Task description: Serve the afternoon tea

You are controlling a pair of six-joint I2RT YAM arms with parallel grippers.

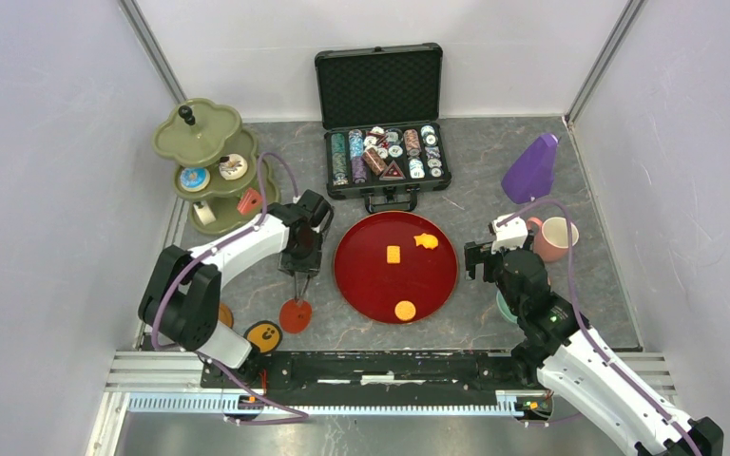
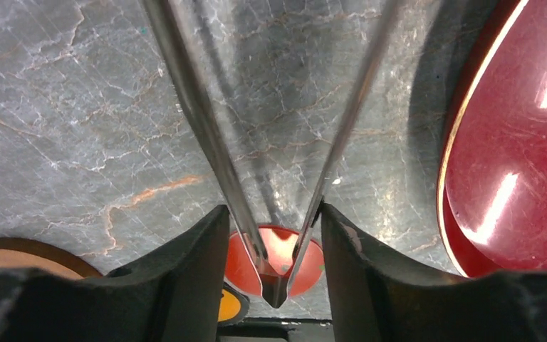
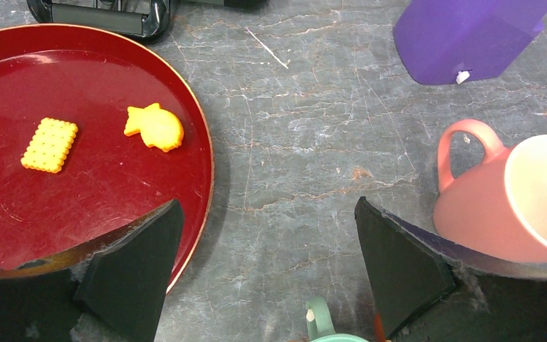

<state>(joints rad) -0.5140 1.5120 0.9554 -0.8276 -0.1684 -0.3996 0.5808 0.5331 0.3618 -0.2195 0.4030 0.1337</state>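
My left gripper (image 1: 300,255) is half open around metal tongs (image 2: 206,142); the fingers (image 2: 185,278) flank both arms, which meet in a point over a red saucer (image 2: 285,260) that also shows in the top view (image 1: 295,315). The olive-green stand (image 1: 204,157) at the far left holds donuts (image 1: 194,178) and a cake slice (image 1: 249,200). Three orange biscuits (image 1: 393,254) lie on the dark-red tray (image 1: 361,285). My right gripper (image 1: 483,258) is open and empty (image 3: 267,263) between the tray (image 3: 114,192) and the pink cup (image 3: 513,199). The teal cup's handle (image 3: 317,317) shows below it.
An open black case of poker chips (image 1: 385,157) stands behind the tray. A purple object (image 1: 530,169) stands at the back right. A brown saucer (image 1: 225,314) and a black-rimmed orange saucer (image 1: 264,334) lie by the left arm's base. Walls enclose the table.
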